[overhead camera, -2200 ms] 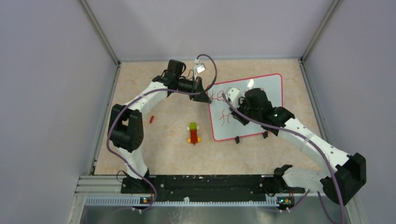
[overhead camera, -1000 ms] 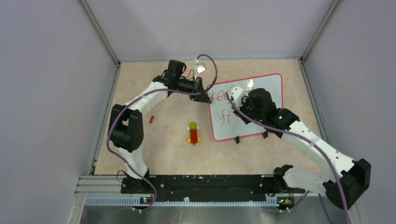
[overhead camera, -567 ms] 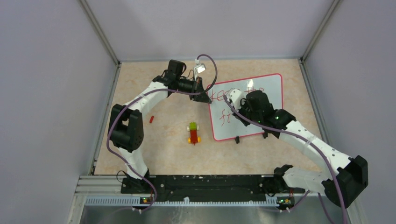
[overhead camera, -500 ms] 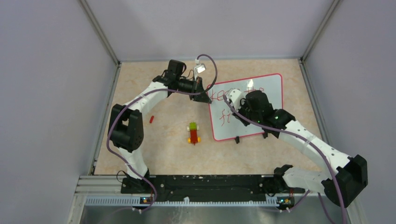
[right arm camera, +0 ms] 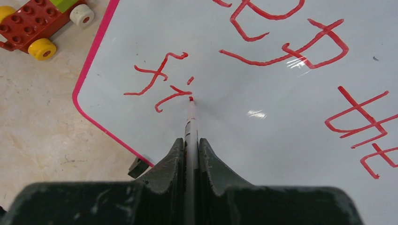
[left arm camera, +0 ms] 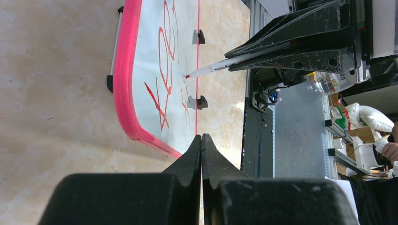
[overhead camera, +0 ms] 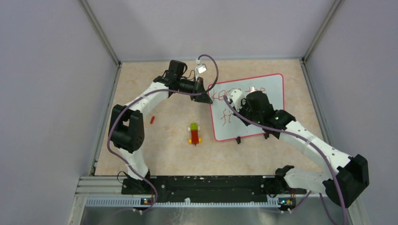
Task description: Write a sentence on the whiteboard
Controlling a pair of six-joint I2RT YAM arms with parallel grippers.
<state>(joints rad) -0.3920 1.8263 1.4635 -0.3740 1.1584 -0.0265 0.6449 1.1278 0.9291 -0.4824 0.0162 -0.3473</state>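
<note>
The whiteboard (overhead camera: pixel 273 93) stands tilted on the table at the right of centre, white with a red-pink rim and red writing. It also shows in the right wrist view (right arm camera: pixel 291 140) and the left wrist view (left arm camera: pixel 150 56). My right gripper (right arm camera: pixel 190 140) is shut on a red-tipped marker (right arm camera: pixel 190 117), whose tip touches the board beside the lower writing; the marker also shows in the left wrist view (left arm camera: pixel 211 69). From above the right gripper (overhead camera: pixel 241 112) hovers over the board's left half. My left gripper (left arm camera: pixel 201 138) is shut and empty, held near the board's upper left corner (overhead camera: pixel 206 98).
A small toy car (overhead camera: pixel 194 133) of red, green and yellow bricks lies left of the board, also in the right wrist view (right arm camera: pixel 42 23). A small red piece (overhead camera: pixel 152 120) lies further left. Two black clip feet (overhead camera: pixel 238 139) sit at the board's near edge.
My right gripper has shifted slightly over the board's left half with the marker. The left arm has not moved.
</note>
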